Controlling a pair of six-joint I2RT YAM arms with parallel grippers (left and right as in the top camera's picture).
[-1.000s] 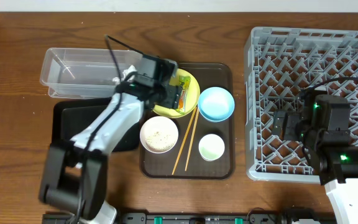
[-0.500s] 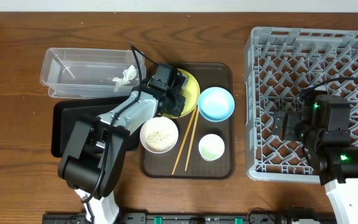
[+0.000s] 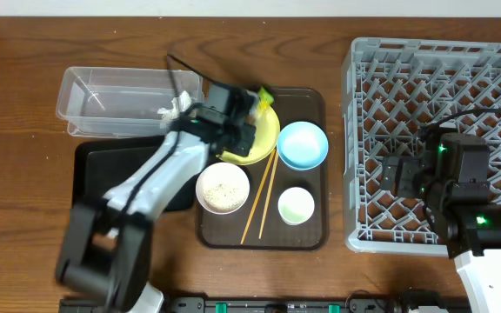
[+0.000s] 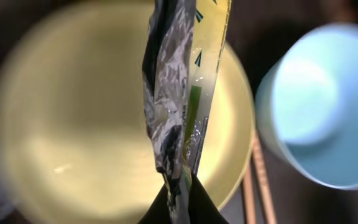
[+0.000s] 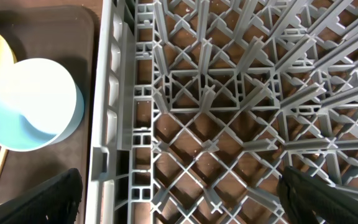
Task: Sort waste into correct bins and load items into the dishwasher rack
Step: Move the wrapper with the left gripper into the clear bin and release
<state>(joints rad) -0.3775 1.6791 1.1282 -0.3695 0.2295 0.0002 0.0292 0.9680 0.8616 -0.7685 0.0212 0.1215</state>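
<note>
My left gripper [image 3: 247, 120] [image 4: 179, 208] is shut on the yellow-green snack wrapper [image 4: 182, 93] [image 3: 263, 94], which hangs lifted above the bare yellow plate [image 4: 73, 124] [image 3: 266, 139]. On the plate's right stands the light blue bowl [image 3: 303, 144] [image 4: 322, 106]. The white bowl [image 3: 223, 188] holds rice. The pale cup [image 3: 296, 206] and the chopsticks [image 3: 263, 196] lie on the brown tray [image 3: 316, 100]. My right gripper [image 5: 182, 196] [image 3: 397, 174] stands open over the left edge of the grey dishwasher rack [image 3: 442, 69] [image 5: 229, 93], with nothing between its fingers.
The clear tub [image 3: 120, 96] at the back left holds a crumpled white scrap [image 3: 177, 106]. The black tray [image 3: 98, 174] lies in front of it, partly under my left arm. The blue bowl [image 5: 33, 102] shows left of the rack wall.
My left gripper went down onto the plate, shut on the wrapper and lifted it off the plate. The right arm has not moved.
</note>
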